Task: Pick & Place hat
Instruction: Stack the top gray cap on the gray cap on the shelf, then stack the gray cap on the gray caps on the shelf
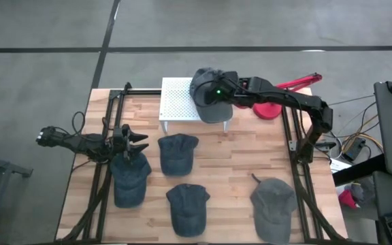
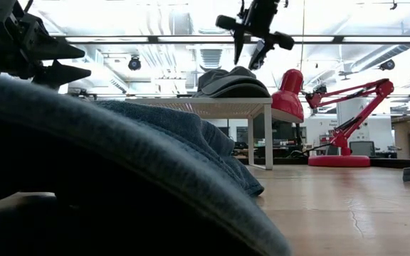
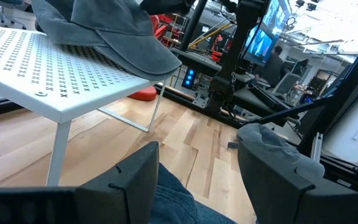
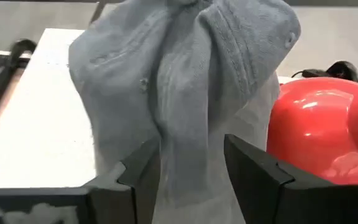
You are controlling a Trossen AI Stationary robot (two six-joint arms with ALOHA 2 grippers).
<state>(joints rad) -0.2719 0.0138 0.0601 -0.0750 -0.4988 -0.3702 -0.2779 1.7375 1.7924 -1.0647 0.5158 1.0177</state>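
1. Grey hat lies on the white perforated stand, top centre of the high view, partly hidden by the arm.
2. Right tool hovers above it, released, fingers spread.
3. Left tool, centre-left, open over a blue cap on the worktop.

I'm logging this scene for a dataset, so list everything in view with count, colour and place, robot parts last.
Grey fabric cap: one, grey, lying on the white stand's right end, brim overhanging the edge.
Blue denim caps: three, blue, on the table: one near the left arm, one at centre, one at the front centre.
Grey cap on the table: one, grey, front right.
White perforated metal stand: one, white, back centre of the table.
Red desk lamp: one, red, back right, beside the stand.
Wooden table: one, light wood.
Left gripper: one, dark, open, above the left denim cap.
Right gripper: one, dark, open, over the grey fabric cap on the stand.
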